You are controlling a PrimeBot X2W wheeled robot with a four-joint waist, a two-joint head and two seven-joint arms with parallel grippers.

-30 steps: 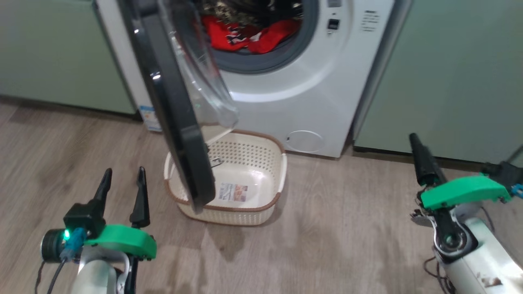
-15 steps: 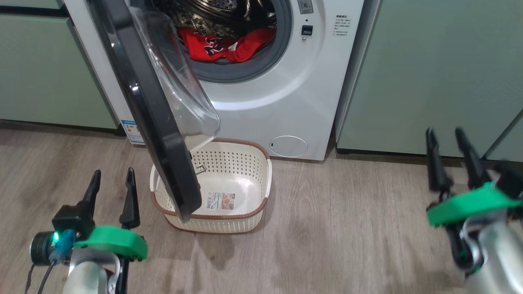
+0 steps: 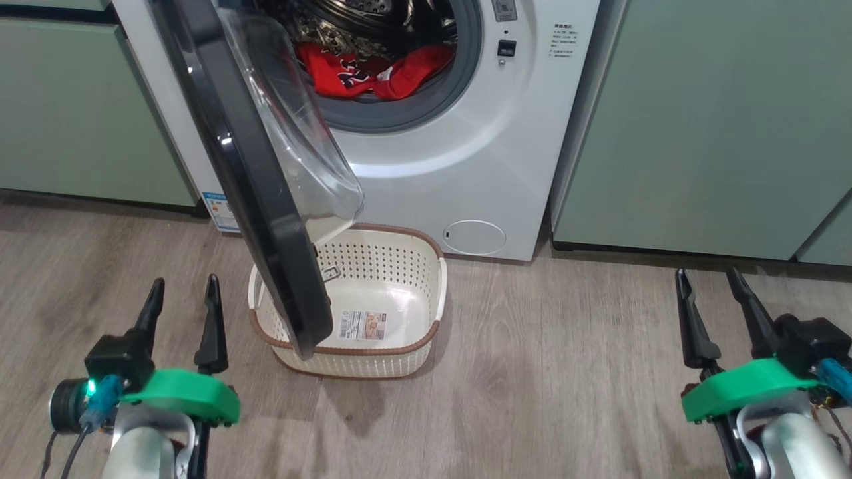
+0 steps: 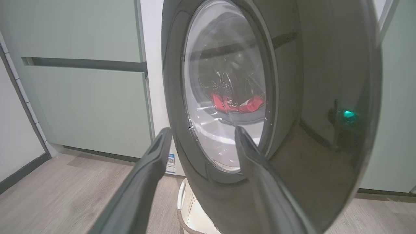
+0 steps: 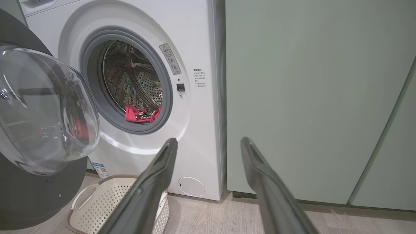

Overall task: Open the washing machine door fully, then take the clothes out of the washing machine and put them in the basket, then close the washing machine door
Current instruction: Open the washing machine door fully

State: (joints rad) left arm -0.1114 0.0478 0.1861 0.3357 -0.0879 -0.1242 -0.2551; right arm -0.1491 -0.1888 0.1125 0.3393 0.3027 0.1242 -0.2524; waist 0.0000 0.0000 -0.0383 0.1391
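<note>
The washing machine (image 3: 466, 173) (image 5: 195, 123) stands between green cabinets. Its door (image 3: 246, 179) (image 4: 325, 97) (image 5: 42, 113), black-rimmed with a bulging clear window, swings out to about a right angle and hangs over the basket's left end. Red clothes (image 3: 373, 70) (image 5: 141, 114) (image 4: 237, 103) lie in the drum. The cream basket (image 3: 426, 293) (image 5: 94, 201) sits on the floor before the machine with only a label sticker inside. My left gripper (image 3: 183, 293) (image 4: 201, 135) is open, low and left of the door. Far off at the lower right, my right gripper (image 3: 705, 283) (image 5: 209, 143) is open, holding nothing.
Pale green cabinets (image 3: 699, 126) (image 4: 81, 97) flank the machine on both sides. Wood-look floor (image 3: 566, 372) stretches between the grippers. A small round white panel (image 3: 474, 237) sits at the machine's lower front. A white wall with dark skirting (image 4: 16, 152) lies far left.
The head camera tilted up early on, shifting the whole picture. My right gripper has turned about its axis and is still at the lower right. Left gripper, door, basket and clothes stay put.
</note>
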